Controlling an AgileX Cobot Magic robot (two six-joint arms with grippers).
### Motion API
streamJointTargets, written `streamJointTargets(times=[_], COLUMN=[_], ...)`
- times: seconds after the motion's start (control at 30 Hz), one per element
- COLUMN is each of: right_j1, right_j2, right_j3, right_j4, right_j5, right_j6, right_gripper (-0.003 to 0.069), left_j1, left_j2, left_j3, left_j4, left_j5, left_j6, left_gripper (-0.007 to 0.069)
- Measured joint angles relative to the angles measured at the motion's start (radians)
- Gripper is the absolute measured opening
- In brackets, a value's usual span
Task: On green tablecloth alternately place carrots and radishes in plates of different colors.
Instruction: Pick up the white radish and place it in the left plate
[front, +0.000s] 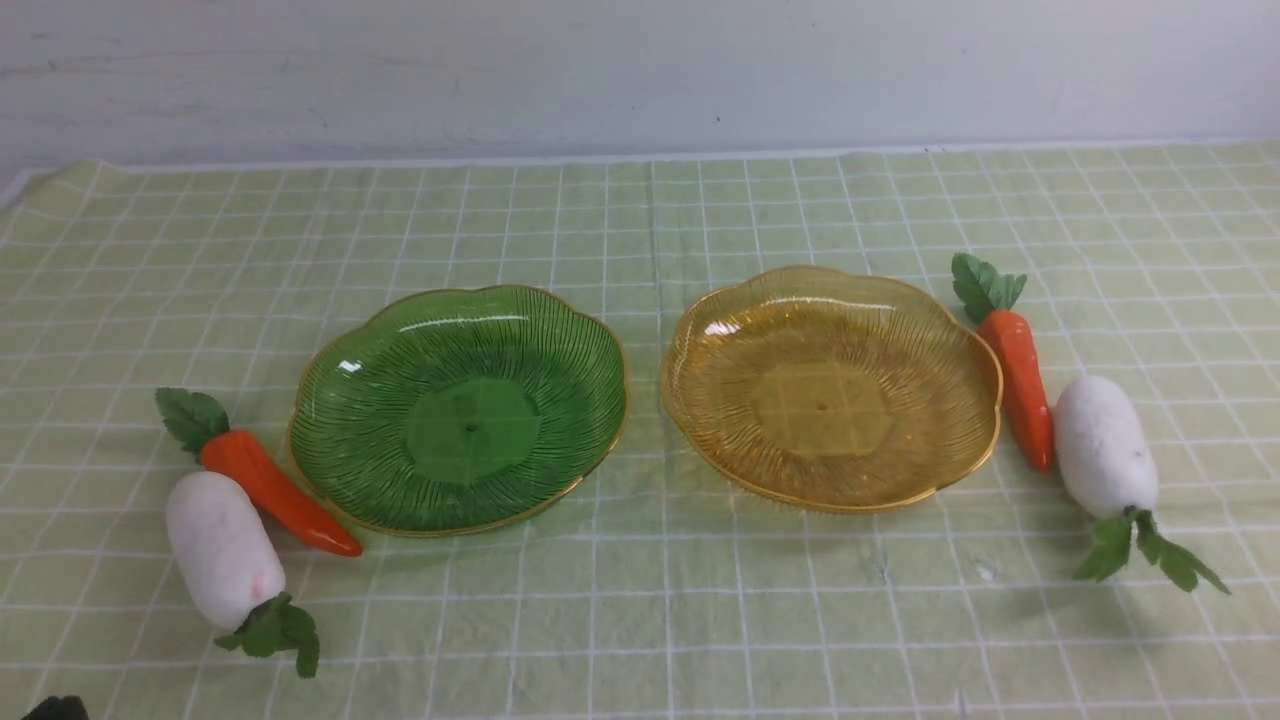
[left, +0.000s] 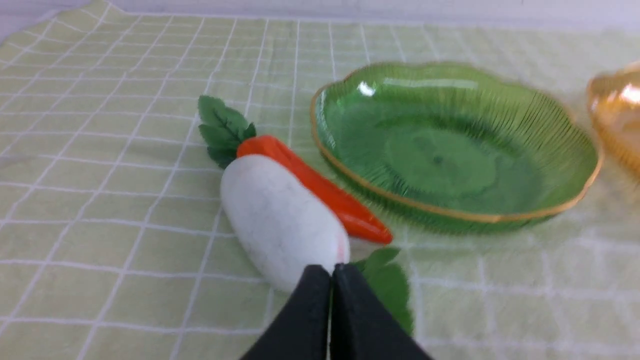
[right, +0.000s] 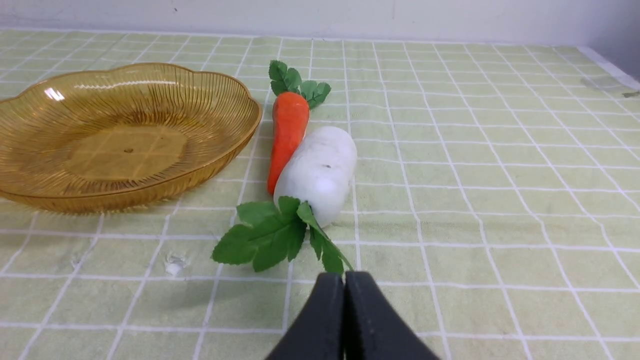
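Black and closed tight, the left gripper (left: 331, 274) hangs low by the near edge of the green tablecloth (front: 640, 600), its jaws pressed together on nothing. The right gripper (right: 344, 277) matches it on the other side, also closed and empty.

Just beyond the left gripper lies a white radish (front: 222, 548) with its leaf tuft toward the near edge. An orange carrot (front: 275, 490) rests against its far side, tip just beside the rim of the green plate (front: 458, 410). Toward the right edge, the second radish (front: 1103, 445) also has its leaves nearest. The second carrot (front: 1022, 375) lies alongside it, close to the amber plate (front: 830, 390). Both plates sit side by side mid-cloth, near each other but apart, and both are empty. Behind them the cloth runs to its far edge below a pale wall.

Nothing has been placed, so the step in hand looks like a first pick. The jaws should spread fully before descending, since the radish is plump. They should close across the body's middle, not on the floppy leaves. Each vegetable touches its partner, so the inner finger may push the partner aside. A glossy carrot may slip, so a square grip is safer. It should be lifted clear of the raised rim and let go low over the flat centre, so it does not roll.
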Motion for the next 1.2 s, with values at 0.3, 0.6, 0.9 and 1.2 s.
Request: streamJointTargets(times=[0.3,0.6,0.9,1.2], right_j1=[0.000,0.000,0.000,0.000], right_j2=[0.000,0.000,0.000,0.000], right_j3=[0.000,0.000,0.011,0.011], right_j4=[0.000,-0.007,0.042,0.602], right_j5=[0.000,0.000,-0.108,-0.384], right_j6=[0.000,0.000,0.031,0.249], right_gripper=[-0.0014,-0.0014,-0.0014,-0.0014], left_j1=[0.000,0.000,0.000,0.066], left_j2=[0.000,0.043,0.546,1.166], left_j3=[0.000,-0.310,-0.783,-0.903], left_j4=[-0.349,-0.398,-0.182,-0.099], left_j5=[-0.244,-0.288,0.507,0.663], left_j6=[-0.195,-0.160,0.006,0.020], left_gripper=[-0.0008,-0.0008,-0.0008,-0.0003])
